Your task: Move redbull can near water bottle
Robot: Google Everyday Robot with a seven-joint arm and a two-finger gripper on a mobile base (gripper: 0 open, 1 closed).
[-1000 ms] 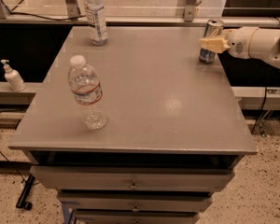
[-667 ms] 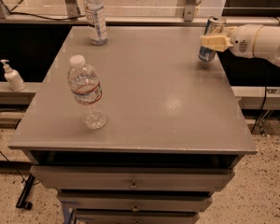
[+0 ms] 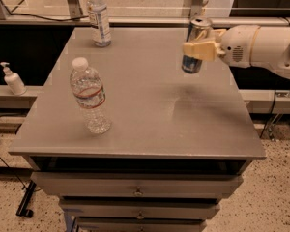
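The redbull can (image 3: 195, 46), slim, blue and silver, is held in my gripper (image 3: 199, 50) above the back right part of the grey table (image 3: 150, 110); it is lifted off the top and slightly tilted. The gripper's yellowish fingers (image 3: 197, 49) are closed around the can's middle, and the white arm reaches in from the right. The water bottle (image 3: 90, 95), clear with a white cap and a red-banded label, stands upright at the front left of the table, well to the left of the can.
A second bottle (image 3: 98, 17) with a tall white-and-blue label stands at the back left of the table. A small white pump bottle (image 3: 12, 79) sits on a ledge left of the table. Drawers (image 3: 135, 192) lie below the table's front edge.
The gripper has lifted the can off the table's back right edge and carried it left and forward. The bottles have not moved.
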